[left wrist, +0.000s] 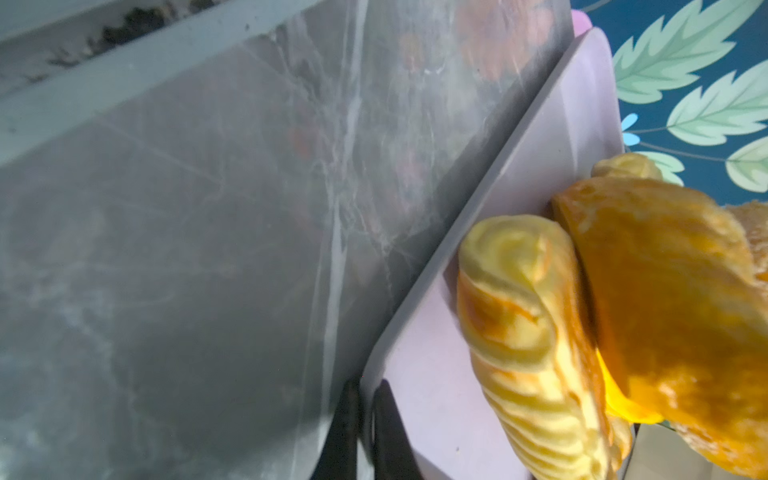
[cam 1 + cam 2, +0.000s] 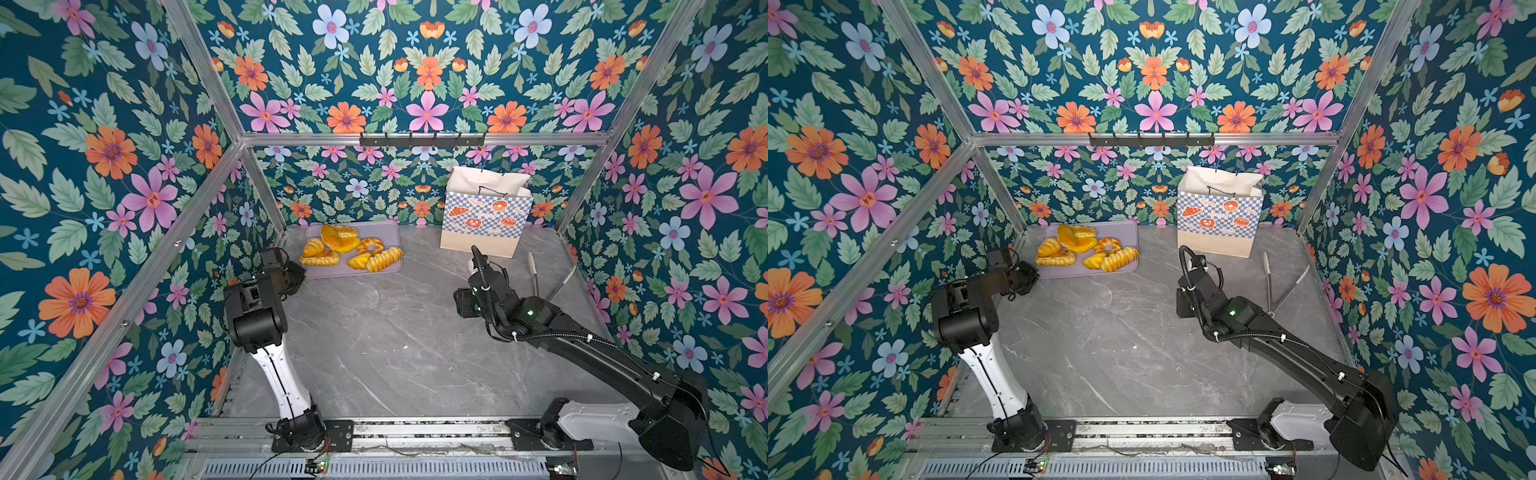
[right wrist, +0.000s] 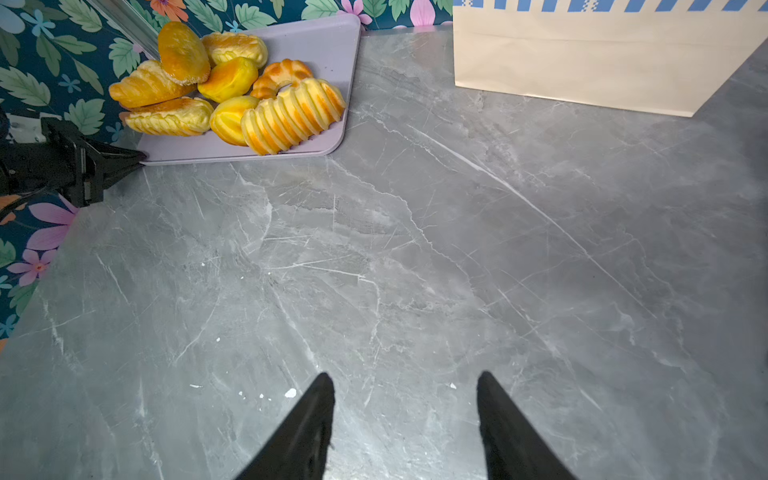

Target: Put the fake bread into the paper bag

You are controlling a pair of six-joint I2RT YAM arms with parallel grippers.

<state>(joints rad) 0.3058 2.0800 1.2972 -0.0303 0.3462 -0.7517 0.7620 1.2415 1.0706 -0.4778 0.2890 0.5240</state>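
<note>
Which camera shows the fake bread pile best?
Right wrist view: the fake bread is near, sharp, each piece distinct. Both top views show the whole pile small and distant; the left wrist view shows only a few pieces, cropped.

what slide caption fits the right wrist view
Over the table, right gripper fingers spread; fake bread piled on lilac tray, paper bag ahead.

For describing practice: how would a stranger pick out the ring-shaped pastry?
Look to the lilac tray left of the paper bag. On its bag-side half, just behind the ribbed loaf, lies the ring pastry. It alone has a hole through its middle.
</note>
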